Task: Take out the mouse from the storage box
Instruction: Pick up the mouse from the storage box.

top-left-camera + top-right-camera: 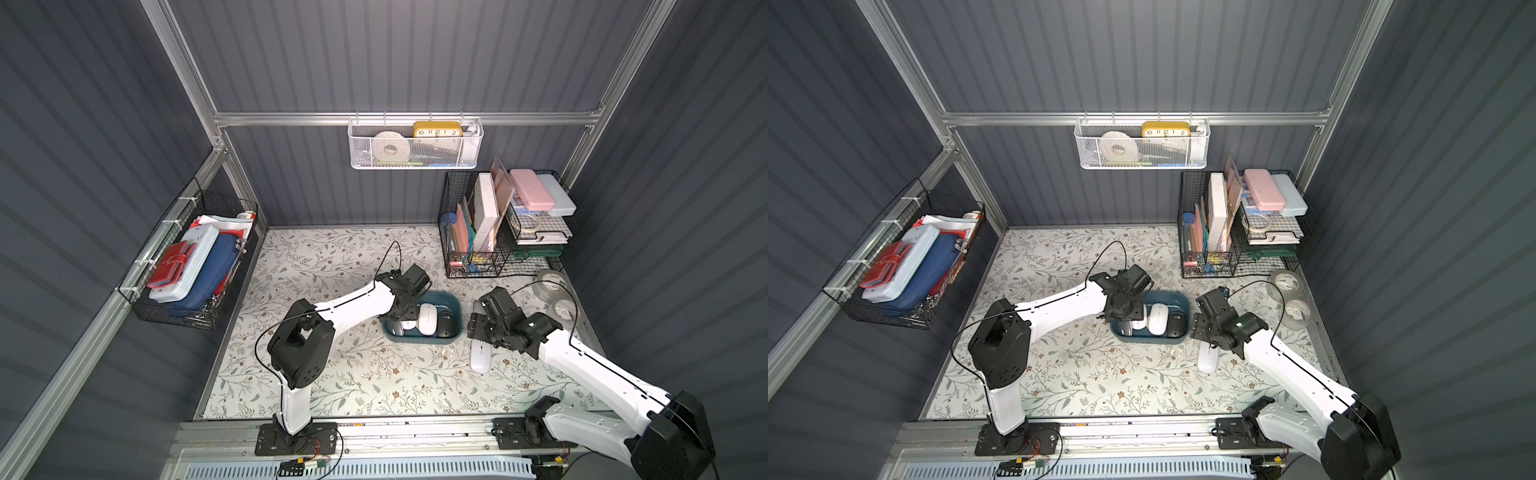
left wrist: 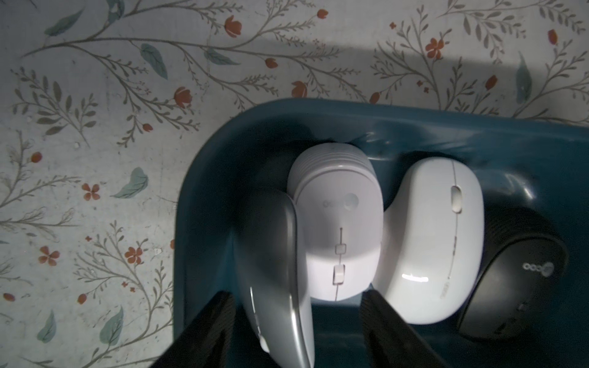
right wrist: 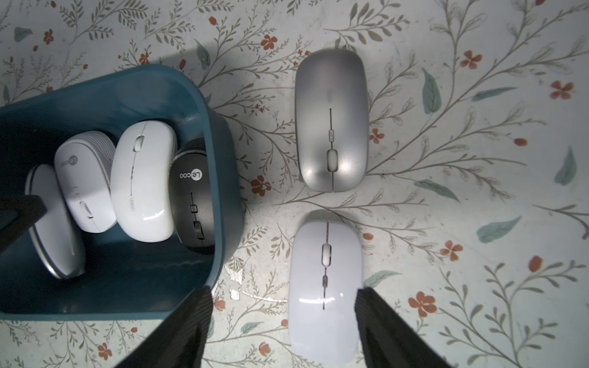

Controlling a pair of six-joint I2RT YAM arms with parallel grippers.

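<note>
The teal storage box (image 1: 424, 338) sits at the middle of the table (image 1: 353, 382). The left gripper (image 2: 294, 294) hangs over its 9 o'clock end, jaws apart around a silver-edged mouse (image 2: 274, 270) inside, perhaps touching it. The right gripper (image 3: 283, 290) stands open astride a white mouse (image 3: 323, 286) lying on the table at the box's 4 o'clock.

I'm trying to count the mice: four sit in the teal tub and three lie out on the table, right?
Not quite. Only two mice lie out on the table, not three: a silver one and a white one, both plain in the right wrist view. The count of four in the teal tub is right.
</note>
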